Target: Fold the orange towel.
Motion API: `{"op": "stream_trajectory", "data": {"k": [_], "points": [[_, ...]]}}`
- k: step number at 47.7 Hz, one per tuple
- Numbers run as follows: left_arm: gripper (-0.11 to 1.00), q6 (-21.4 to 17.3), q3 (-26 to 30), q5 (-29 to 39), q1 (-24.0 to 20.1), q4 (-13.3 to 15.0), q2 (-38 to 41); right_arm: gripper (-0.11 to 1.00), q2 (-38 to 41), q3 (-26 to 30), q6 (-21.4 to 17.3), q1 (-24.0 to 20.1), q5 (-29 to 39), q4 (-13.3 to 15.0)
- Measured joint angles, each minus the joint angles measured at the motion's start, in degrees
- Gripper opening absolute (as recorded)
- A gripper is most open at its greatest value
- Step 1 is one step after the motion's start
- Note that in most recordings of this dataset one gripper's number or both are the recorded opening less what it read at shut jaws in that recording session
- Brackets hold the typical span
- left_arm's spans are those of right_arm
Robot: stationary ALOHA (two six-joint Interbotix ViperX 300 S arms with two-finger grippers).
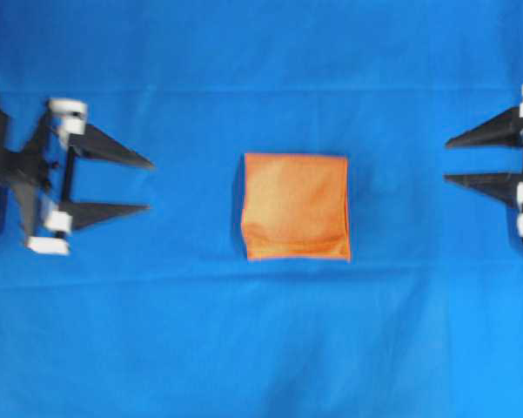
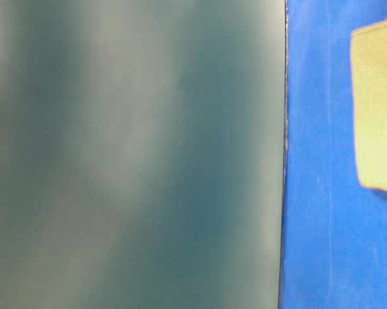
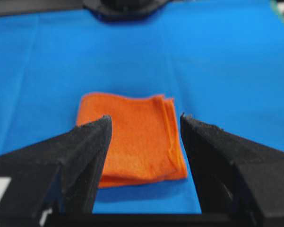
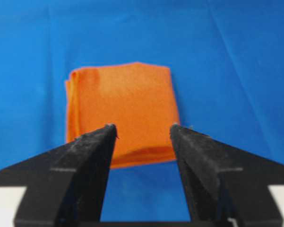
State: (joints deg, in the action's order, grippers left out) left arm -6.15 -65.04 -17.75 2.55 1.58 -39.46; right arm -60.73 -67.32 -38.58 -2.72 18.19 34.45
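Note:
The orange towel (image 1: 296,206) lies folded into a small layered square in the middle of the blue cloth. It also shows in the left wrist view (image 3: 132,139), the right wrist view (image 4: 120,111) and, pale, at the right edge of the table-level view (image 2: 377,106). My left gripper (image 1: 148,185) is open and empty at the left, well clear of the towel; in its wrist view the gripper (image 3: 145,122) frames the towel. My right gripper (image 1: 448,161) is open and empty at the right, also clear; its wrist view shows the gripper (image 4: 142,127) apart from the towel.
A blue cloth (image 1: 261,348) covers the whole table, with faint crease lines. A blurred grey-green surface (image 2: 135,154) fills most of the table-level view.

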Motion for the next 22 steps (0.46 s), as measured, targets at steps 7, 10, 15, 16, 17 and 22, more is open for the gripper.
{"op": "stream_trajectory", "data": {"k": [7, 10, 15, 16, 17, 22], "points": [[0.55, -0.1, -4.3, 0.5, 0.0, 0.0, -8.5, 0.56, -3.4, -3.2, -0.3, 2.6, -0.6, 0.1], [0.55, -0.1, -6.2, 1.3, 0.0, 0.0, -11.9, 0.56, -4.1, -4.0, -0.3, 3.5, -1.1, 0.0], [0.55, -0.1, -8.9, 3.3, 0.0, 0.0, -16.9, 0.56, -4.6, -5.5, -0.4, 4.6, -2.8, 0.0], [0.55, -0.1, -9.3, 3.9, 0.0, 0.0, -17.8, 0.56, -4.6, -5.9, -0.3, 4.8, -3.2, 0.0], [0.55, -0.1, -9.8, 4.4, 0.0, 0.0, -18.8, 0.56, -4.5, -6.2, -0.4, 5.1, -3.4, 0.0], [0.55, -0.1, -11.7, 6.6, -0.7, 0.0, -22.5, 0.56, -4.6, -7.6, -0.4, 6.9, -5.9, -0.5]]}}
